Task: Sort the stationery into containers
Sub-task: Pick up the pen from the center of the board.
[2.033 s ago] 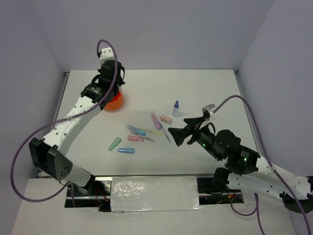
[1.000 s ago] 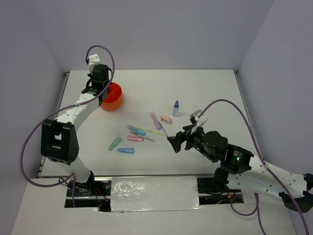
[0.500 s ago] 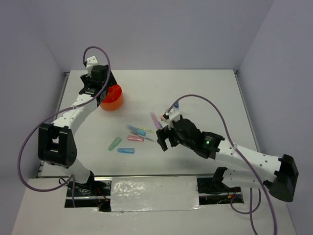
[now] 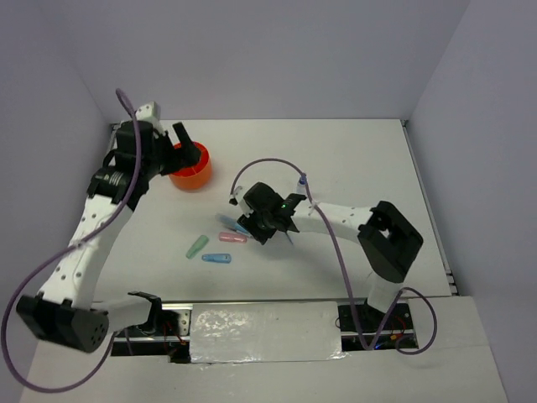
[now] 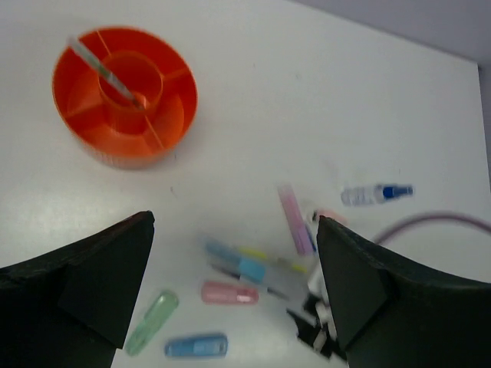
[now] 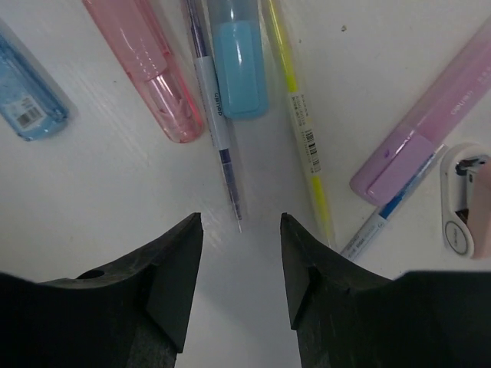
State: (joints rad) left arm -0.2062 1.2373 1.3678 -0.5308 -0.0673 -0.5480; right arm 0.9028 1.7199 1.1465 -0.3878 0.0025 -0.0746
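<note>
The right gripper [image 6: 239,224] hangs low over the cluster of stationery in the middle of the table [image 4: 361,151], with its arm stretched leftward across the surface. Its jaws stand partly apart and grip nothing. In the right wrist view, the pointed tip of a thin purple-and-white pen [image 6: 220,134] lies in the gap between the two fingers and touches neither. The pen's body runs away from the gripper.

A pink marker [image 6: 149,65] lies just beside that pen on one side, and a blue marker [image 6: 27,88] lies further out. On the other side, a blue highlighter [image 6: 238,65] lies against the pen. Next comes a thin yellow pen [image 6: 303,130], whose end comes near the other finger. Beyond these is a purple marker [image 6: 430,130] with a blue-tipped pen [image 6: 380,218] poking out from under it. A white-and-pink stapler [image 6: 464,203] sits at the edge of the view.

The left gripper [image 5: 234,226] is raised above the far left of the table, its jaws spread wide and empty. The orange organizer [image 5: 115,157] stands on the table at the far left, well apart from the cluster. One thin grey pen [image 5: 103,69] leans in its central ring, and the outer compartments that show hold nothing.

A green marker [image 5: 151,320] lies at the near left of the cluster. A small clear bottle [image 5: 376,193] with a blue cap stands at its far right.
</note>
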